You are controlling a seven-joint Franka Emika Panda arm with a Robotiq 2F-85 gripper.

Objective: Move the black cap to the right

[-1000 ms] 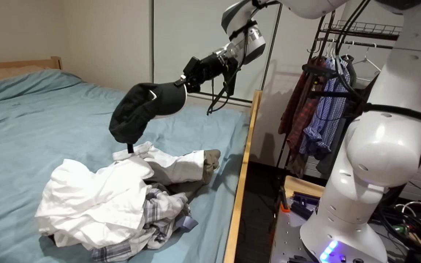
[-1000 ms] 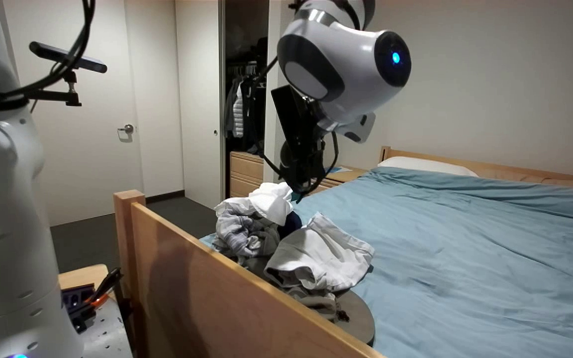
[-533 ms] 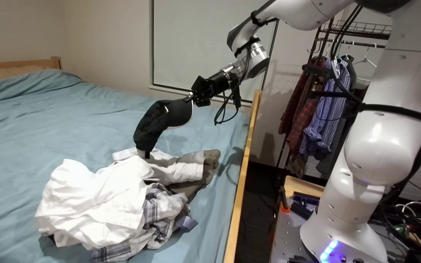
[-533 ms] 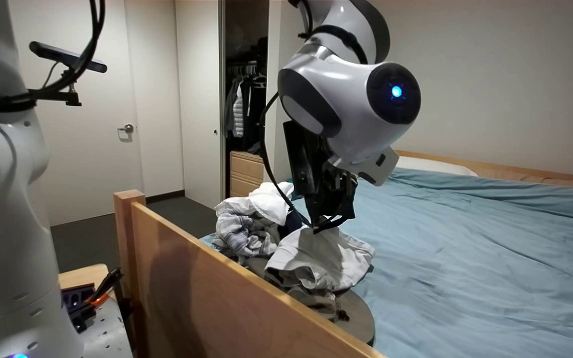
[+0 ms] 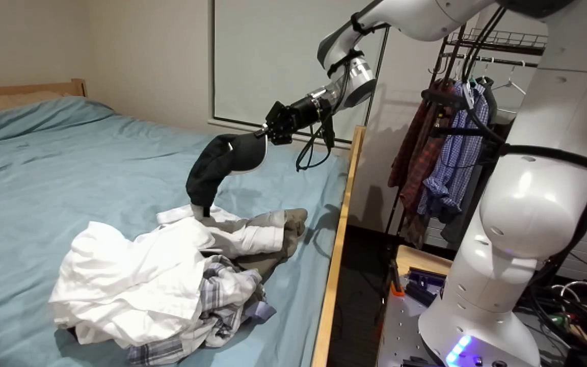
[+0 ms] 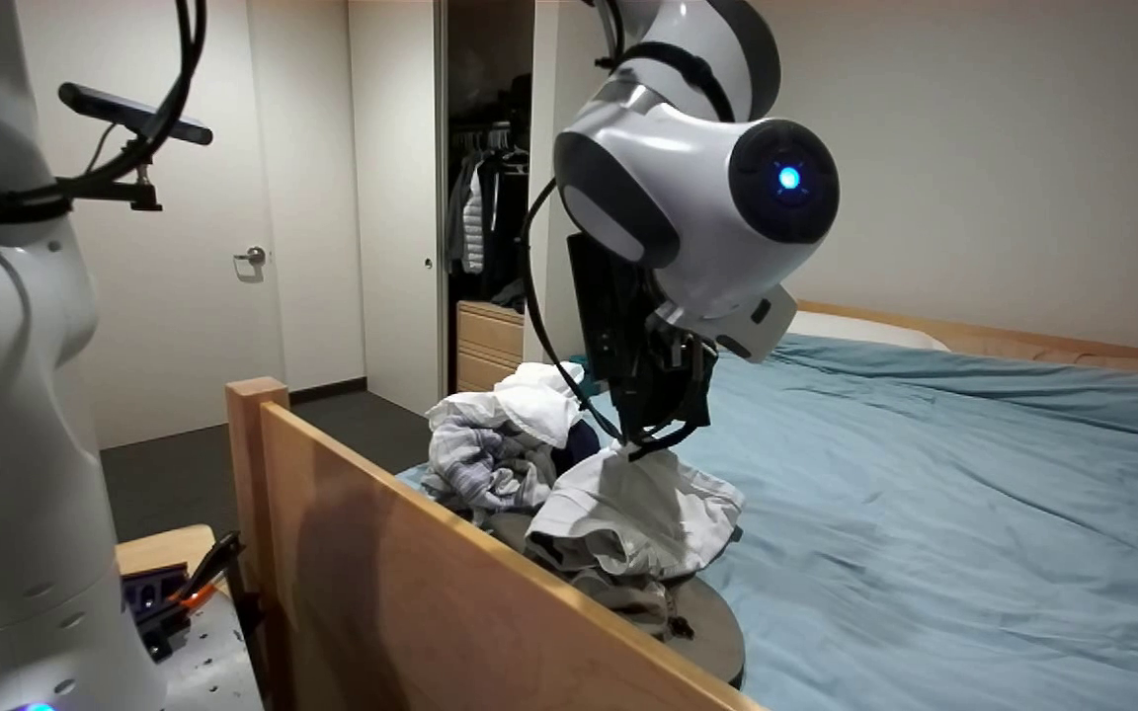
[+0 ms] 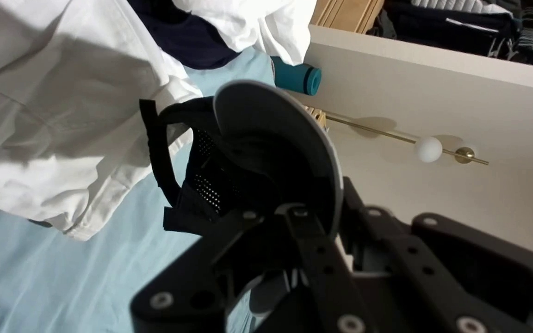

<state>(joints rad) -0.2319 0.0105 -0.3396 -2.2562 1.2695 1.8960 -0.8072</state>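
Note:
A black cap [image 5: 222,158] hangs from my gripper [image 5: 262,131] in an exterior view, tilted with its crown down and to the left. The gripper is shut on the edge of the brim. In the wrist view the cap's pale-edged brim [image 7: 266,115] lies between the fingers [image 7: 331,203], with the back strap hanging at the left. The cap's lower end overlaps white cloth [image 5: 252,232] on the bed; I cannot tell if it touches. In an exterior view the gripper [image 6: 653,420] is above the white cloth [image 6: 638,523], and the cap is mostly hidden behind it.
A heap of white [image 5: 125,280] and plaid clothes [image 5: 227,290] lies on the blue bed [image 5: 95,178]. A wooden bed end [image 6: 450,583] stands between the robot base and the bed. A brown-grey round item [image 6: 712,632] lies by it. A clothes rack [image 5: 441,153] stands behind.
The gripper and cap have moved down and toward the robot base, bringing the cap low over the white cloth. In the last half second they have risen very slightly. The clothes have not moved.

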